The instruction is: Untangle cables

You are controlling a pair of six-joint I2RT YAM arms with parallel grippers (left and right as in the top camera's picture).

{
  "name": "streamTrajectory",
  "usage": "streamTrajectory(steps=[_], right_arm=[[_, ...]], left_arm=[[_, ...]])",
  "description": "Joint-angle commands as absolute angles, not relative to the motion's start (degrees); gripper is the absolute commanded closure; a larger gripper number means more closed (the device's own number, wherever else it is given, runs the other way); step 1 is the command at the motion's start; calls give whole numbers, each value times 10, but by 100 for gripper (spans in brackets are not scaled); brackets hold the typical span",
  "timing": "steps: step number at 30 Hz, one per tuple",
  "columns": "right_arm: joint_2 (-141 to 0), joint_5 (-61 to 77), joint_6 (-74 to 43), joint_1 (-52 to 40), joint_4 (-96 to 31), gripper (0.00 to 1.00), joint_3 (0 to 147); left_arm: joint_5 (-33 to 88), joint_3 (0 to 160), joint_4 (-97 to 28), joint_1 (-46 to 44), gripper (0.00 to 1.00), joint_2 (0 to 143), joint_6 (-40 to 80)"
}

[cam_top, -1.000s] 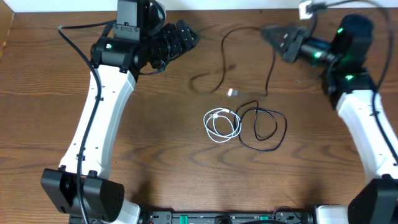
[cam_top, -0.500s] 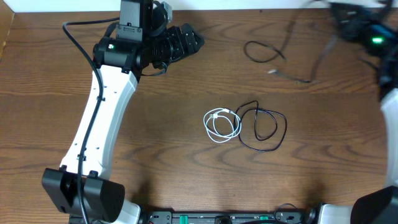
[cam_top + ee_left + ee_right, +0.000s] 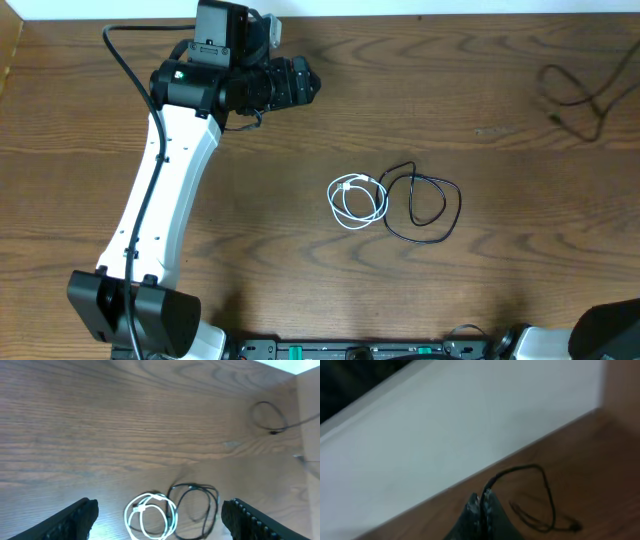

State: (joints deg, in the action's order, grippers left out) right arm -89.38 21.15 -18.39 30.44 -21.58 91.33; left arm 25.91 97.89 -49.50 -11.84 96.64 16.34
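The left gripper [image 3: 300, 82] is up near the back of the table, just left of the middle. Its jaws are wide open and hold nothing. From its own camera, the left gripper [image 3: 160, 506] looks down at two cables.

The white cable [image 3: 357, 200] lies coiled in the middle of the table. The black cable [image 3: 425, 205] lies in a loop just to its right, touching its edge.

The right gripper [image 3: 481, 500] has its jaws shut tight. It pinches another black cable [image 3: 546, 491] partway along. That cable hangs in the air at the far right [image 3: 575, 90], well apart from the other two.
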Motion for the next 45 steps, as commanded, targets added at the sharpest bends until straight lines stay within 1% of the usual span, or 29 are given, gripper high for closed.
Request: streamTrajectory(steps=[1,6,15,17,18,19,20,23,27,33,36,39,41,45], right_arm=[[-928,150,-132,313,-236,99,1002],[-1011,124,-117,314,-265,99,1082],[-1133,121,-117,327,-264,99,1089],[-1160,117,-119,334,-263,97,1089],[-1173,108,-124,337,-262,73,1089],[-1181,97,-129,340,-262,44,1089],[-1190,82,-135,342,-262,2,1089],[-1198,55,-137,347,-285,1,1089],[-1178,75,-137,348,-321,1,1089],[-1120,234,-137,348,-360,1,1089],[-1095,309,-163,348,-376,1,1089],[-1075,402,-161,348,-410,4,1089],[-1065,427,-145,346,-443,9,1089],[-1047,426,-99,328,-531,9,1089]], left_arm=[[239,985,-500,-120,16,957,146],[239,985,-512,-120,15,957,146],[239,985,-540,-120,16,957,146],[239,985,-540,-120,16,957,146],[239,985,-540,-120,16,957,146],[239,985,-540,-121,16,957,146],[239,985,-540,-124,16,957,146],[239,985,-539,-133,16,957,146],[228,985,-535,-142,16,957,146],[229,985,-529,-152,16,958,146],[229,985,-531,-161,16,958,142],[229,985,-536,-176,16,958,123],[229,985,-544,-190,16,958,111],[228,972,-552,-232,21,963,106]])
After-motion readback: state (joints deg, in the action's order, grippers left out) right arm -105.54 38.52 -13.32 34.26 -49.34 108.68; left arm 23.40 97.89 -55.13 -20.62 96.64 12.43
